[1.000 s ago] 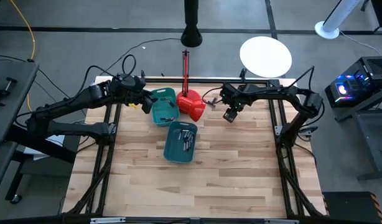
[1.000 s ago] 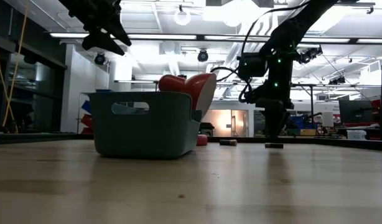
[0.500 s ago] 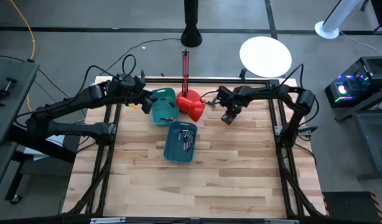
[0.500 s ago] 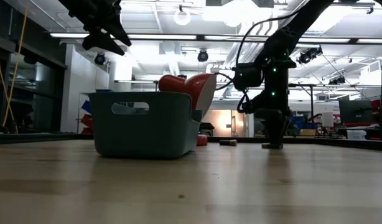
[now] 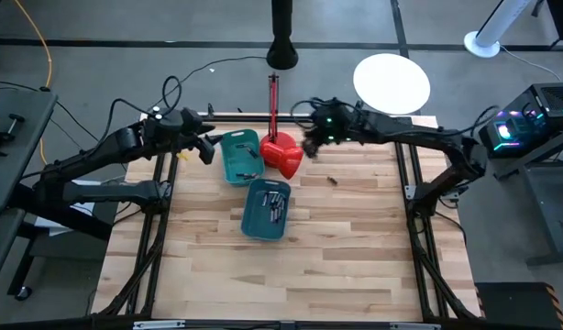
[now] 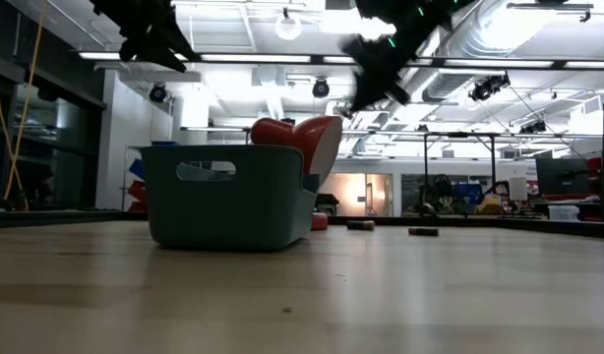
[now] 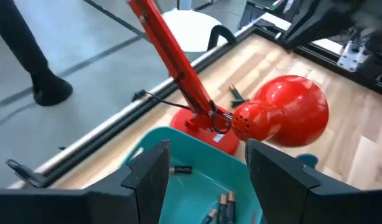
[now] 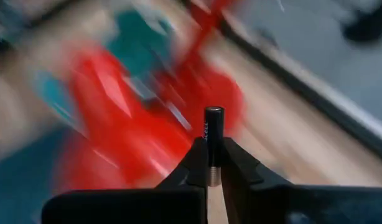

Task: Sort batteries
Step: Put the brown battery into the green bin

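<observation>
My right gripper (image 8: 213,163) is shut on one small dark battery (image 8: 213,121) and hangs in the air beside the red lamp head (image 5: 281,154), well above the table (image 6: 381,59). My left gripper (image 7: 206,168) stands open above the far teal bin (image 5: 240,156), touching nothing. That bin holds several batteries (image 7: 222,202) on its floor. A second teal bin (image 5: 266,208), nearer to me, also holds several batteries. Loose batteries (image 5: 331,180) lie on their sides on the wood (image 6: 423,232). My right gripper pinches the battery's lower part (image 8: 211,155) between its two fingertips. The battery lies along the fingers, and its capped end (image 8: 214,112) sticks out past their free ends. It is lifted clear of the table.
The red lamp's stem (image 5: 272,101) runs toward the far edge, and its head is held up above the table between the two arms. Another small battery lies to the right of the lamp (image 7: 234,94). Bare wood spreads across the table's near half (image 5: 291,275).
My right gripper has shut on a battery lying on the table right of the lamp. It has then risen fast and swung toward the far left, up beside the lamp head, with the battery lifted clear. My left gripper has drawn back slightly toward the table's left.
</observation>
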